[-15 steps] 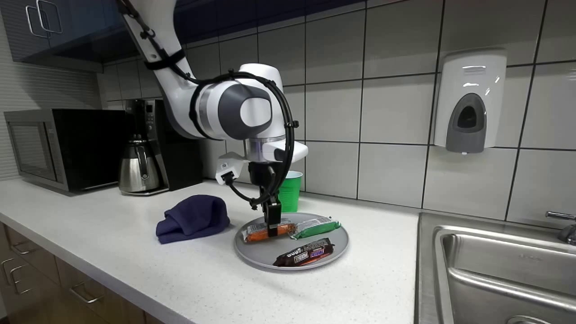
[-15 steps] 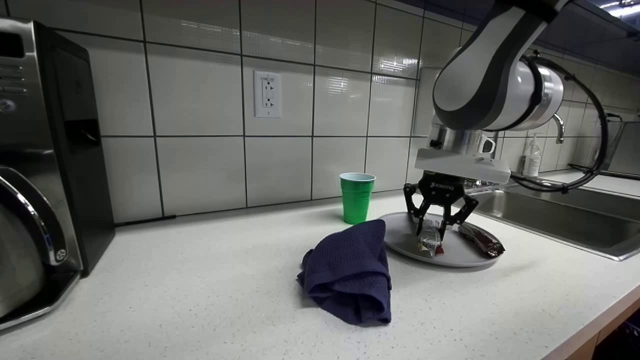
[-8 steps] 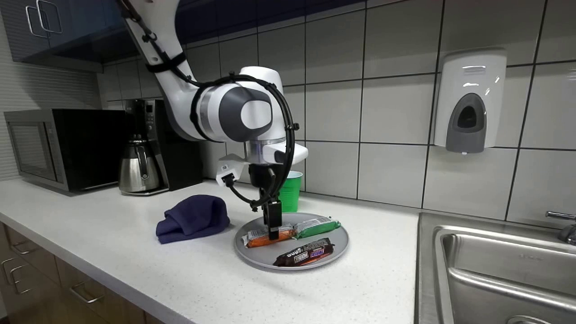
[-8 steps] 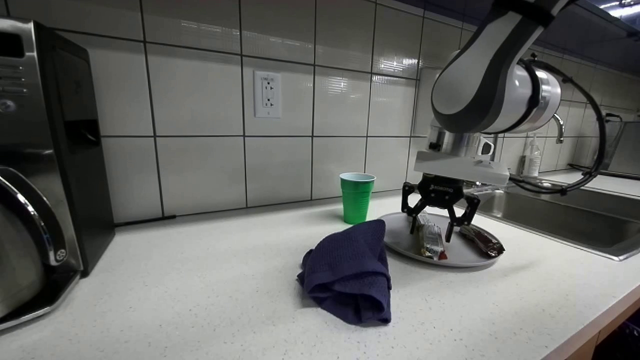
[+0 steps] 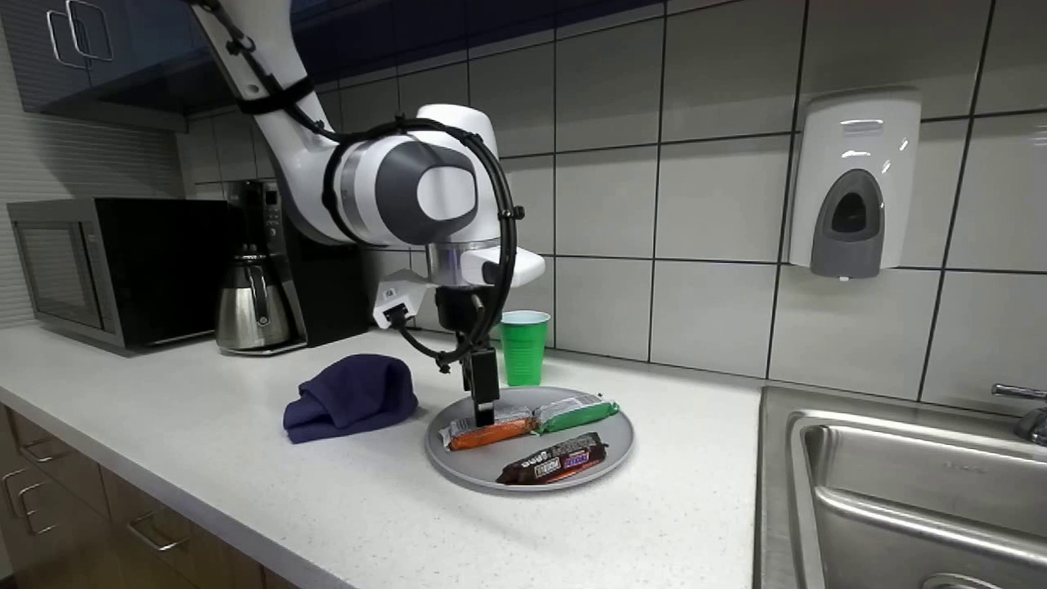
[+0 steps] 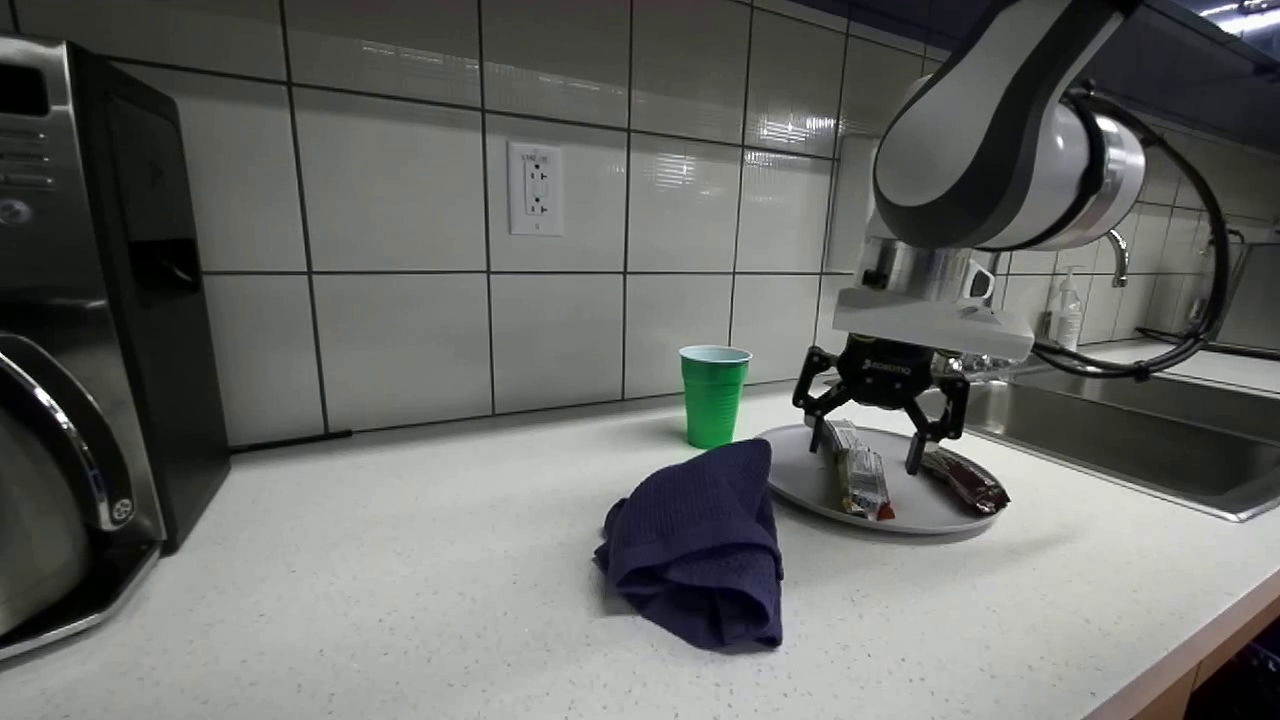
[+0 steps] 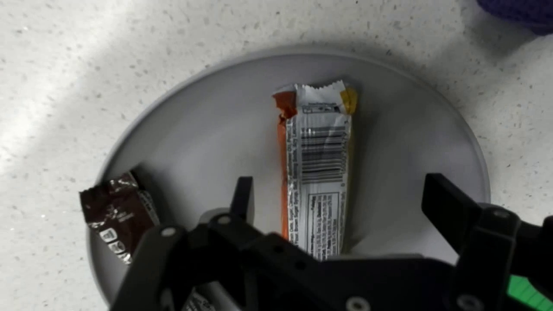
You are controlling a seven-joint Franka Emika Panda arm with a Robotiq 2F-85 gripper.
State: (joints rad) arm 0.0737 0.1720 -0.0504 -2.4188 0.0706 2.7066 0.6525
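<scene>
The orange-wrapped snack bar [image 7: 317,172] lies flat, barcode side up, on the gray plate [image 5: 470,460], one end just inside the rim facing the purple towel [image 5: 353,397]. The end effector [image 6: 866,455] stands above the bar, spread wide and holding nothing, one finger on each side; the wrist view shows a gap between wrapper and finger on both sides.

The step in hand looks like a straddle without a grip, the bar's weight resting on the plate. From this pose, I judge, a grip would call for coming lower and closing across the bar's narrow width, while backing off would call for a straight lift, so that neither finger drags the wrapper.

On the plate in an exterior view, the green-wrapped snack bar [image 5: 577,415] lies nearly in line with the orange one; whether their ends touch is hard to tell. The brown-wrapped snack bar [image 5: 556,463] sits apart from the orange one, near the plate's rim away from the tiled wall [image 5: 720,319].

On the worktop [image 5: 654,515], the towel is heaped just beside the plate, and the green cup [image 5: 524,348] stands upright between plate and wall. Well apart from the plate, on the side away from the towel, is the sink [image 5: 779,458].
</scene>
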